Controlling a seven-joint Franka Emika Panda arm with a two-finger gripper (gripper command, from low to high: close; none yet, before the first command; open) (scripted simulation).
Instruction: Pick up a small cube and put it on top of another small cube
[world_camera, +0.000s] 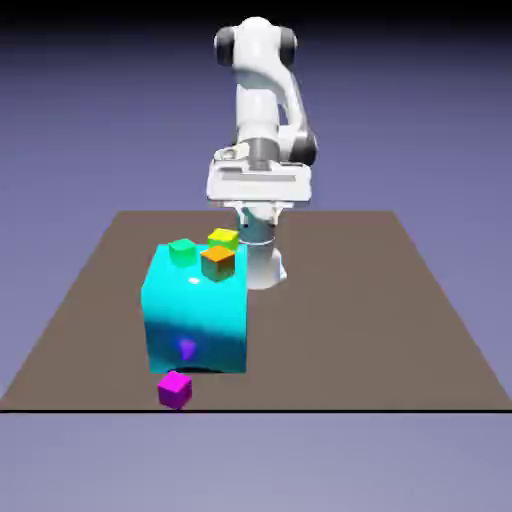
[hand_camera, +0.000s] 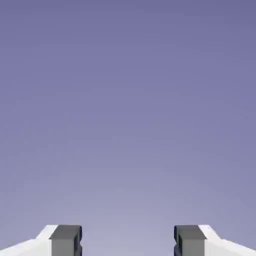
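The small plain magenta cube (world_camera: 174, 389) is sitting on the flat brown counter (world_camera: 380, 320) just in front of the big glossy cyan block (world_camera: 196, 315), close to the counter's near edge and slightly toward the exterior view's left of the block's middle. It is lying apart from the block, with a thin strip of counter showing between them, and nothing is touching it.

The cyan block is standing well ahead of the robot's base, and a small dark violet mark is showing low on its front face. On top of the block, a small orange cube (world_camera: 217, 262) is sitting toward the exterior view's right. A small green cube (world_camera: 182, 252) is sitting toward the exterior view's left, and a small yellow-green cube (world_camera: 223, 238) is sitting farthest back. Whether the yellow-green cube is resting on the block or behind it cannot be told.

Behind the block, the white jointed robot arm (world_camera: 262, 110) is rising upright, carrying its hand (hand_camera: 128, 242) high above the block and well apart from the magenta cube. In the hand view the two grey fingertips (hand_camera: 65, 240) are standing wide apart, with only the plain blue-violet backdrop (hand_camera: 128, 100) showing between them.
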